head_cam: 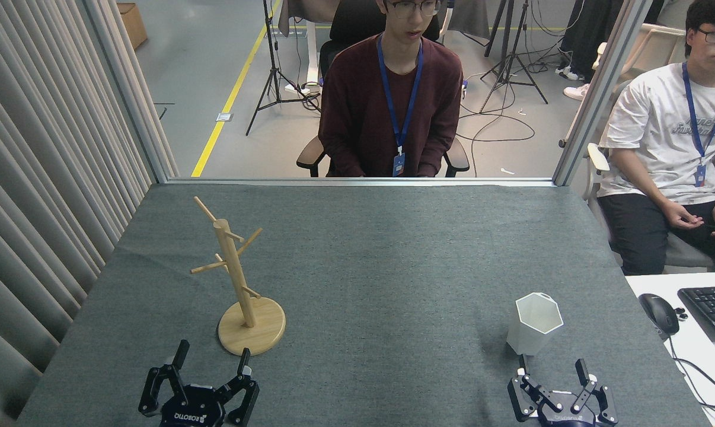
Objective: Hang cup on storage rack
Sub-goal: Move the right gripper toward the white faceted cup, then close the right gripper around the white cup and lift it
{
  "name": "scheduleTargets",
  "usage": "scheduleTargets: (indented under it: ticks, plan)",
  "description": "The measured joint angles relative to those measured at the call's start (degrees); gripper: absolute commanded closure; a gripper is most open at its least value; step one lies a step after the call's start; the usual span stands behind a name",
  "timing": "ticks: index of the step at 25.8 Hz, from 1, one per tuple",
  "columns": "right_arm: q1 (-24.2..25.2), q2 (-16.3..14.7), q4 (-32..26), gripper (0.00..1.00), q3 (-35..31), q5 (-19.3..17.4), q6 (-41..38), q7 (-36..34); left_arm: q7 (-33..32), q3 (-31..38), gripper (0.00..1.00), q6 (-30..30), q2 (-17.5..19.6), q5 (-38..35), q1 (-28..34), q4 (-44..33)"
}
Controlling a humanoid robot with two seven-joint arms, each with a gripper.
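Note:
The white hexagonal cup (534,323) stands upright on the grey table, front right, with nothing holding it. The light wooden storage rack (239,277), a post with thin angled pegs on a round disc base, stands front left, and its pegs are bare. My left gripper (211,356) is open at the bottom edge, just in front of the rack's base. Open too, my right gripper (551,365) sits just in front of the cup, its left fingertip close to the cup's base without touching it.
The grey felt table (369,261) ends at a metal rail at the back. A person in a maroon top (391,101) sits behind it, arms off the table. Another person in a white shirt (666,148) sits at right. A mouse (658,313) and keyboard (712,308) lie on a white desk.

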Motion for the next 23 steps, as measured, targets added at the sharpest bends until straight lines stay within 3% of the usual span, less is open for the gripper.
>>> scheduleTargets:
  ticks: [11, 23]
  plan:
    - [-8.60, -0.97, 9.38, 0.01, 1.94, 0.04, -0.36, 0.32, -0.09, 0.19, 0.01, 0.18, 0.04, 0.01, 0.33, 0.12]
    - [-13.90, -0.90, 15.46, 0.01, 2.07, 0.04, -0.57, 0.00, -0.10, 0.35, 0.01, 0.15, 0.10, 0.01, 0.38, 0.10]
